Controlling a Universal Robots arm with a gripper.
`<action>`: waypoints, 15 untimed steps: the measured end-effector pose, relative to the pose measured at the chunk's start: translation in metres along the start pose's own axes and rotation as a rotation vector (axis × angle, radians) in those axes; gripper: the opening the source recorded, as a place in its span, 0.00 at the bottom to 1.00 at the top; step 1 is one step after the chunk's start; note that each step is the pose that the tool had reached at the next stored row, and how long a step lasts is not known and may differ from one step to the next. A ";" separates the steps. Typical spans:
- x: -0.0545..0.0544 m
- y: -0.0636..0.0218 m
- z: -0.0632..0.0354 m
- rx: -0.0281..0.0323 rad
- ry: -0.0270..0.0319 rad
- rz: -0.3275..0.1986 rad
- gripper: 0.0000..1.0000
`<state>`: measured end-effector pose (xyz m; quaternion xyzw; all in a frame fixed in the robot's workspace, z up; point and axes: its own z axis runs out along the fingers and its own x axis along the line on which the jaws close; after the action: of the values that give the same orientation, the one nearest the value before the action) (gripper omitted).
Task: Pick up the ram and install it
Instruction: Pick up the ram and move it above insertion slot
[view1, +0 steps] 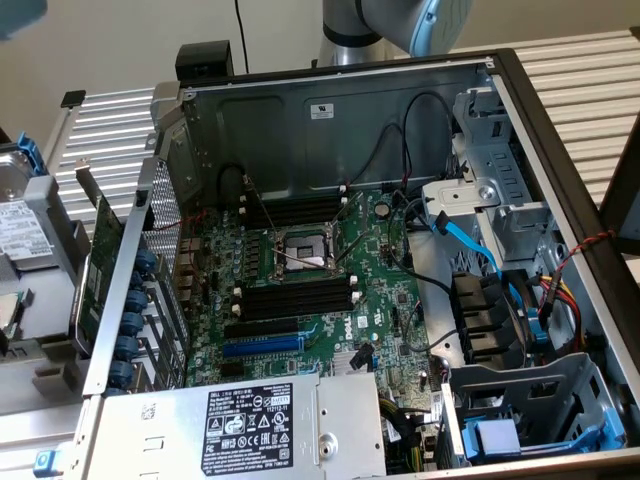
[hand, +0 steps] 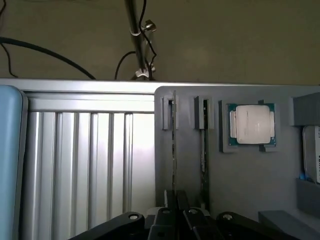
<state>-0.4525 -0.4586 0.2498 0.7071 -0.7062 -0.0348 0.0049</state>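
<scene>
While the arm (view1: 400, 22) looms behind the case (view1: 300, 120), my wrist view finds the gripper (hand: 176, 196) clamped on the ram (hand: 174, 145), upright in its gray tray (hand: 250, 180).

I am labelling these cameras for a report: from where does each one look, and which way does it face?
Exterior view: above the open computer case, looking down at its motherboard; part of the robot arm shows at the top.
Wrist view: on the wrist, looking along the fingers, closed on a ram stick, at a grey tray with a second stick and a processor.
Shared: both see the ridged metal table.
</scene>
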 end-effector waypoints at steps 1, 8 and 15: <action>0.000 0.0003 -0.0045 0.0000 0.0000 0.000 0.12; 0.001 -0.0056 -0.0368 -0.0003 0.0000 0.000 0.12; 0.007 -0.0280 -0.0701 -0.0016 -0.0005 0.000 0.12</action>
<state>-0.4206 -0.4682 0.3179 0.7071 -0.7062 -0.0356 0.0053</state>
